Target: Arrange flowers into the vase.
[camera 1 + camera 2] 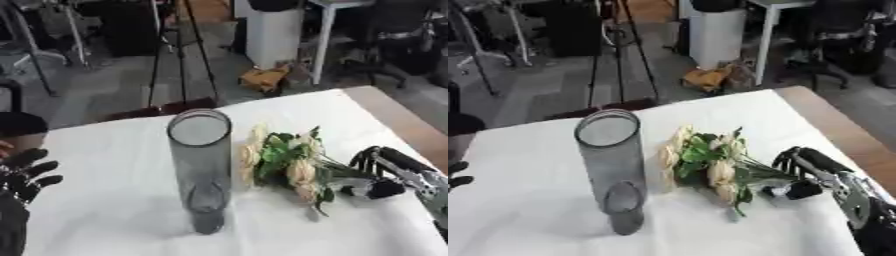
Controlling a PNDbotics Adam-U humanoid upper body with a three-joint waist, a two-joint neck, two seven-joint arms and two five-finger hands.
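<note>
Flowers (pixel 284 162) (cream) beside vase (pixel 201 170), right hand (pixel 815 175) fingers curled on stems, left hand (pixel 22 177) fingers spread

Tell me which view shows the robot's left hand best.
The left eye view: the left hand shows with open fingers at the left edge. The right eye view shows only dark fingertips at its left edge.
</note>
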